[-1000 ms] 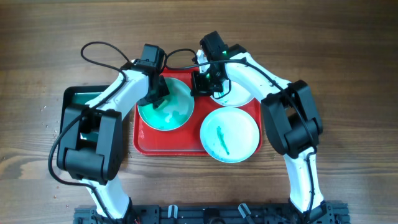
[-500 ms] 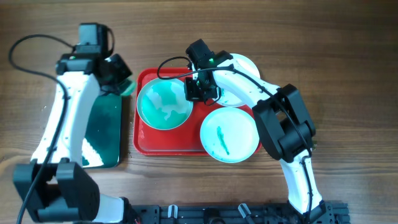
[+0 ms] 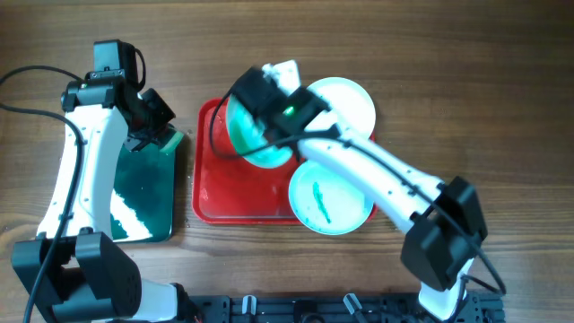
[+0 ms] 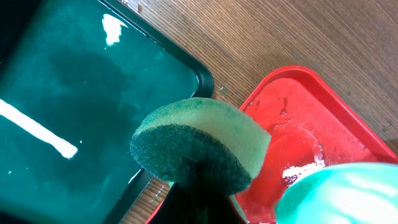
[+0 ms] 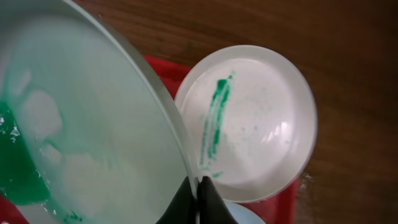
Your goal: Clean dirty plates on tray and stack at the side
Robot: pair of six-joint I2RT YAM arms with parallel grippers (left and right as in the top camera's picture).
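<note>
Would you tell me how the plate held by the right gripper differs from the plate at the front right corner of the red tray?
The held plate is raised and tilted, its rim pinched by the right gripper; the front plate lies flat on the red tray. The held plate has broad teal smears; the front plate has one thin green streak. Both are round, white and shallow.

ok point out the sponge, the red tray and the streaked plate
sponge (image 4: 208,124), left wrist view, pale foam side
red tray (image 3: 238,196), overhead view, bare floor
streaked plate (image 3: 334,193), overhead view, its middle
</note>
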